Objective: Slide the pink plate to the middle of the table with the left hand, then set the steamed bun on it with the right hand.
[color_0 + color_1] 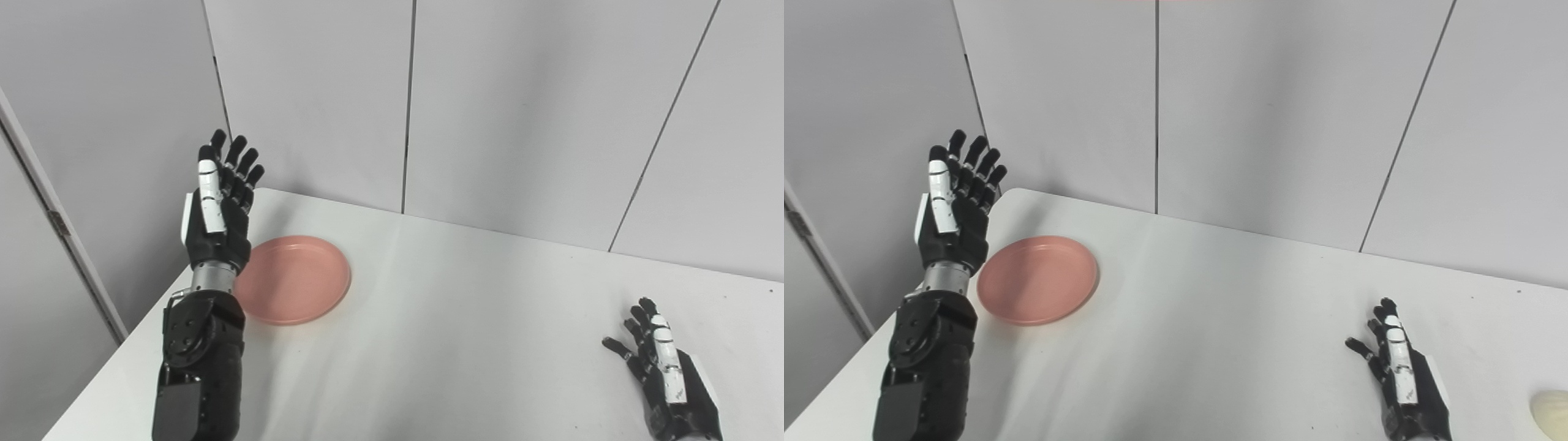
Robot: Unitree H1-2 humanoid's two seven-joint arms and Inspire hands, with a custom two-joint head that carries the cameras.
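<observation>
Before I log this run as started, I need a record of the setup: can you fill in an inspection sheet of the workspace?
Surface: white table, a few small dark specks at right.
Job's things: pink plate near the left edge, empty; steamed bun at the far right edge, partly cut off.
Clutter: nothing seen.
Hands: left hand raised beside the plate, open; right hand low over the table, open.
Cables: nothing seen.
Surroundings: grey wall panels behind.
</observation>
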